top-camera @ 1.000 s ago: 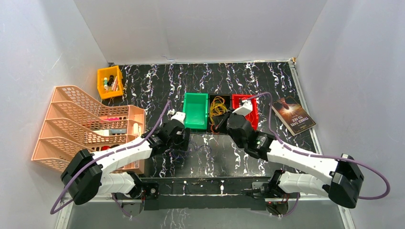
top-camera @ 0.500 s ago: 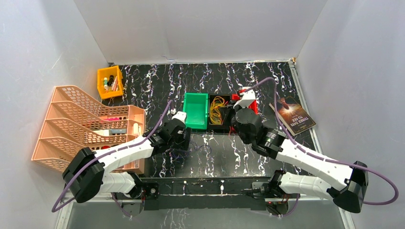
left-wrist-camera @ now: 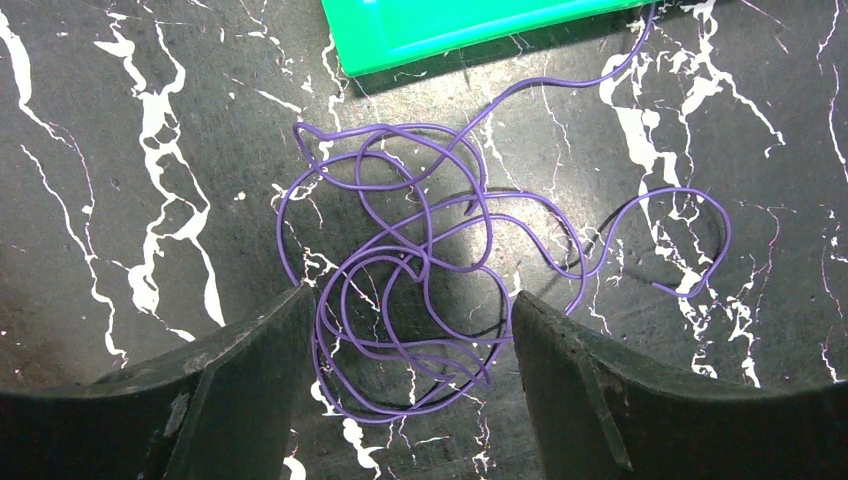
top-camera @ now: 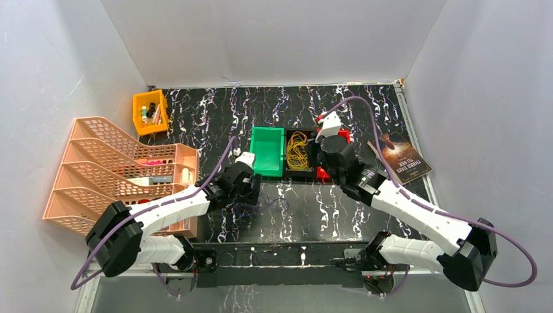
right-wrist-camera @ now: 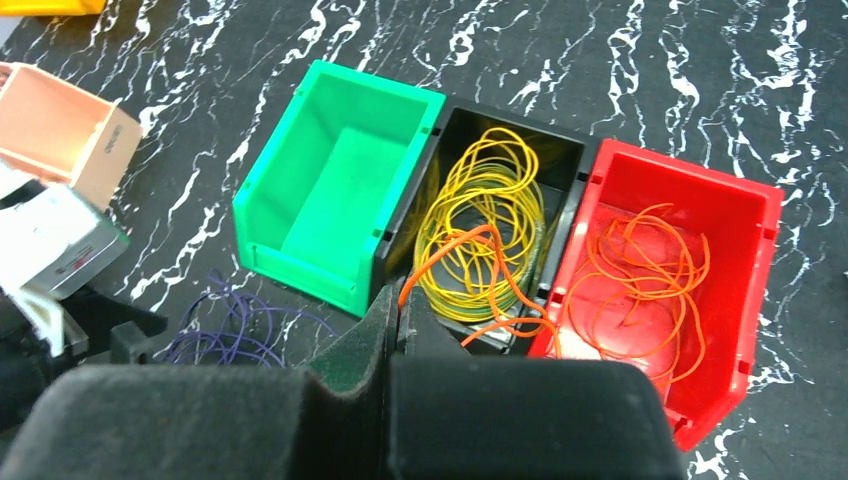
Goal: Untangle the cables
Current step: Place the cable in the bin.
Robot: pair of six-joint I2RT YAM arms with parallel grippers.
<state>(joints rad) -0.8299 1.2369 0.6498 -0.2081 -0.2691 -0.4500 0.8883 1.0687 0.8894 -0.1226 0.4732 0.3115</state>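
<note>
Cables (top-camera: 298,149) lie in three bunches: yellow loops (right-wrist-camera: 480,220) in the black bin (right-wrist-camera: 520,125), orange loops (right-wrist-camera: 640,270) in the red bin (right-wrist-camera: 690,168), and a purple tangle (left-wrist-camera: 410,268) on the counter (left-wrist-camera: 120,150) before the green bin (right-wrist-camera: 340,190). Right end effector (right-wrist-camera: 397,305), pressed together, pinches an orange strand (right-wrist-camera: 455,240) over the yellow loops; left end effector (left-wrist-camera: 412,300), spread, straddles the purple tangle.

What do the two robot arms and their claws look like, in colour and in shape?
Both the left arm and right arm have white links with bulky black joints. A thick purple cord loops along each. The left claw and right claw are plain matte black wedges.
</note>
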